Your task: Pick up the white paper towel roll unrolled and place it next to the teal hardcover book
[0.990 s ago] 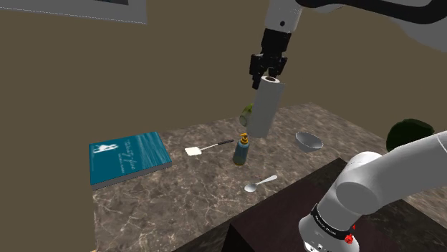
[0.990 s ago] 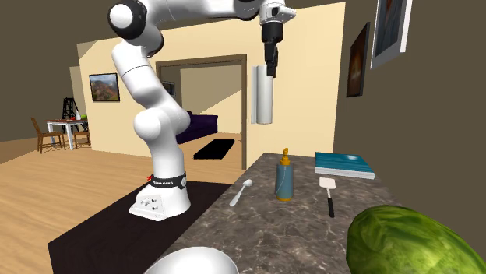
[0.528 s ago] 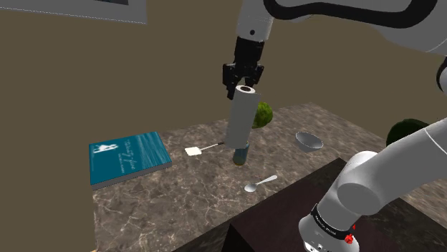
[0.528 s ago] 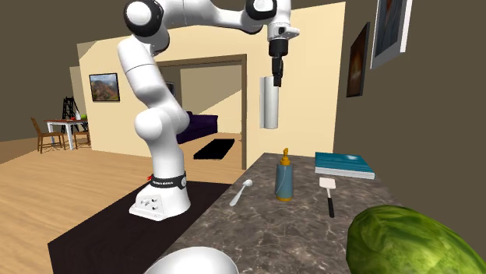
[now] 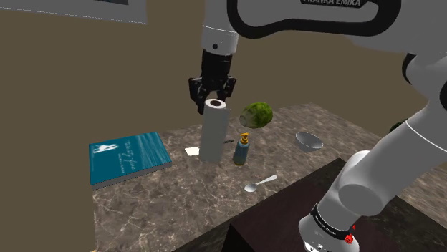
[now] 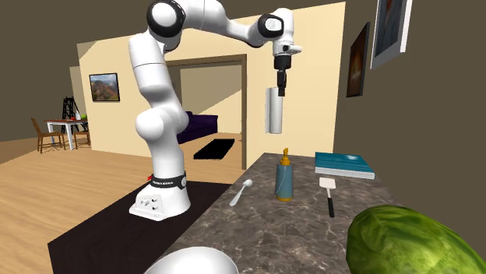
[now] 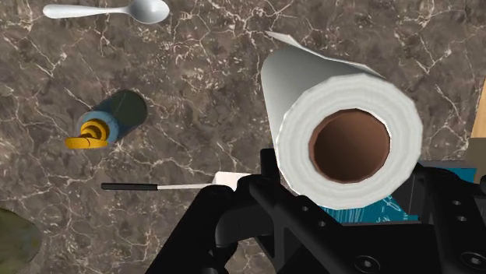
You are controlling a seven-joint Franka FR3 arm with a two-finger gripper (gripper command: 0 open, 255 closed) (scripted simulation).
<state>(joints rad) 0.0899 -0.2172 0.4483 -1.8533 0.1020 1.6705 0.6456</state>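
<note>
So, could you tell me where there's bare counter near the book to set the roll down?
Widest bare marble: the counter nearer the shoulder camera than the teal book, out to the spoon. A narrower strip lies between book and spatula. Crowded around the bottle, where spatula and spoon close in. The tool grips the paper towel roll.

Marble counter (image 5: 179, 197), teal book (image 5: 129, 157), spatula (image 6: 328, 191), bottle (image 5: 243, 149), spoon (image 5: 259, 184), bowl (image 5: 309, 140), green produce (image 5: 256, 114)
</note>
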